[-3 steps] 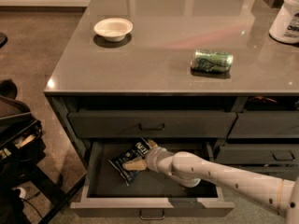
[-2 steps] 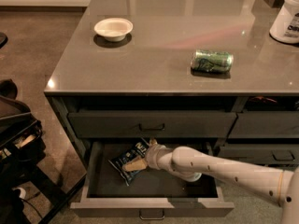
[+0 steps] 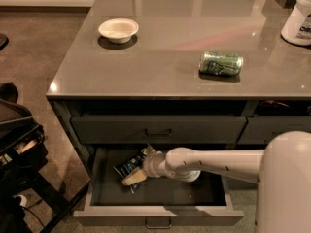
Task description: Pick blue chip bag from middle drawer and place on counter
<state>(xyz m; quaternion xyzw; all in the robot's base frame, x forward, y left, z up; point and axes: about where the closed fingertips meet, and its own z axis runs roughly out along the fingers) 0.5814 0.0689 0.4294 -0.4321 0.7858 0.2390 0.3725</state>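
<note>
The blue chip bag [image 3: 127, 166] lies in the left half of the open middle drawer [image 3: 158, 216], which is pulled out below the counter [image 3: 160, 67]. My gripper [image 3: 141, 165] reaches into the drawer from the right on a white arm. It is open, with one finger behind the bag's right end and one tan finger [image 3: 134, 178] in front of it. The bag rests on the drawer floor.
On the counter are a green soda can [image 3: 220, 63] lying on its side, a white bowl [image 3: 118, 29] at the back left and a white tub [image 3: 297, 19] at the right edge. A shut drawer [image 3: 158, 129] sits above the open one. Dark equipment [image 3: 17, 144] stands at the left.
My gripper has moved slightly left over the bag's right end. The bag has stayed where it was.
</note>
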